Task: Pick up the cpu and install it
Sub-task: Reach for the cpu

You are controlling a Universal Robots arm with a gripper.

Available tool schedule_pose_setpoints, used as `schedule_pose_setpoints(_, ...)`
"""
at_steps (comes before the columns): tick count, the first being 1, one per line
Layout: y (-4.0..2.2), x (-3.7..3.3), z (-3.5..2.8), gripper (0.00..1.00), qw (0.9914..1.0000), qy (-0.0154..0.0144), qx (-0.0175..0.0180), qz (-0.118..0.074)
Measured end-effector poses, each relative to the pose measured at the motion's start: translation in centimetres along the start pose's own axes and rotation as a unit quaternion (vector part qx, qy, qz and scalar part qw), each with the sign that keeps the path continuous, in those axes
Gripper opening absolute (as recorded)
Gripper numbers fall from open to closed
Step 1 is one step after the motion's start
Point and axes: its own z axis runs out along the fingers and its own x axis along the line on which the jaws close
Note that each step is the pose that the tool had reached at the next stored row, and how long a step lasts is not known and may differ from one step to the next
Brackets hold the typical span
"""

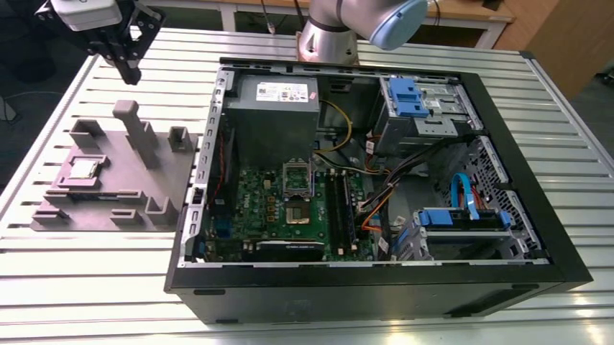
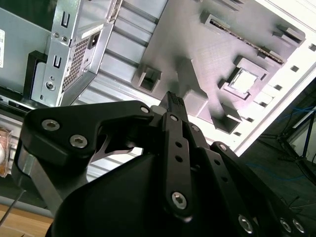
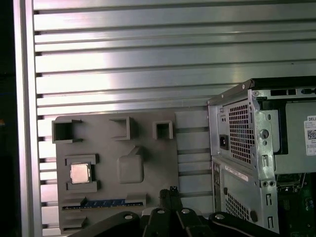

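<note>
The cpu (image 1: pixel 85 169) is a small silver square lying flat in a recess of the grey plastic fixture (image 1: pixel 129 188), at the exterior view's left. Both wrist views also show the cpu (image 3: pixel 80 173) (image 2: pixel 245 80) in its recess. My gripper (image 1: pixel 129 72) hangs high above the fixture, well away from the cpu. Its fingers are together and hold nothing, and their tips (image 3: pixel 171 191) (image 2: pixel 173 100) point down over the fixture's edge nearest the computer case. The open computer case (image 1: pixel 384 291) lies beside the fixture, with the motherboard's cpu socket (image 1: pixel 298 181) exposed.
Tall upright blocks (image 1: pixel 134 133) rise from the fixture between the cpu and the case. Inside the case are a grey power supply (image 1: pixel 276 97), blue drive brackets (image 1: pixel 408 97) and loose cables (image 1: pixel 403 172). Everything rests on a slatted metal table (image 1: pixel 86 273).
</note>
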Motion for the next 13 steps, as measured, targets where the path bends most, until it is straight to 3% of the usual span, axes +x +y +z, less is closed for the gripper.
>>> schedule_pose_setpoints(13, -0.04, 0.59, 0.02, 0.1, 1.0, 0.0007, 0.0, 0.0)
